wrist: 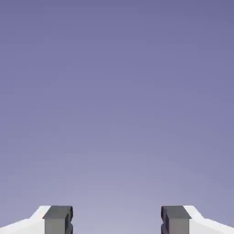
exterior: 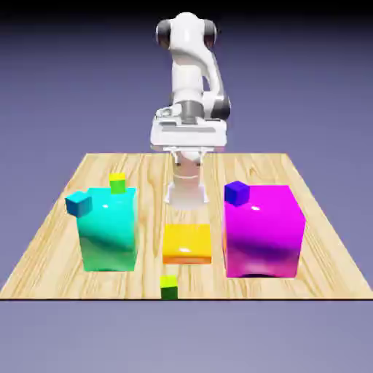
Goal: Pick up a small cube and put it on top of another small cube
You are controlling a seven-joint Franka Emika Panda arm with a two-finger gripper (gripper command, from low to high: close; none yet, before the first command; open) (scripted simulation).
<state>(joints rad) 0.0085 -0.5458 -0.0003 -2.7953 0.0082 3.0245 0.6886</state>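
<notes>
One small yellow-green cube (exterior: 169,287) sits on the wood near the table's front edge, in front of the orange block. The other small yellow-green cube (exterior: 117,183) shows at the far top edge of the big cyan block; I cannot tell whether it rests on the block or behind it. My gripper (exterior: 189,135) hangs high above the table's far side, well away from both cubes. In the hand view the gripper (wrist: 116,221) is open, its grey fingertips (wrist: 58,219) wide apart with only the plain backdrop between them.
A big cyan block (exterior: 109,229) stands at the exterior view's left with a tiny teal-blue cube (exterior: 79,203) at its upper left corner. A big magenta block (exterior: 262,229) stands at the right, a tiny dark blue cube (exterior: 236,192) at its top. A low orange block (exterior: 187,243) lies between them.
</notes>
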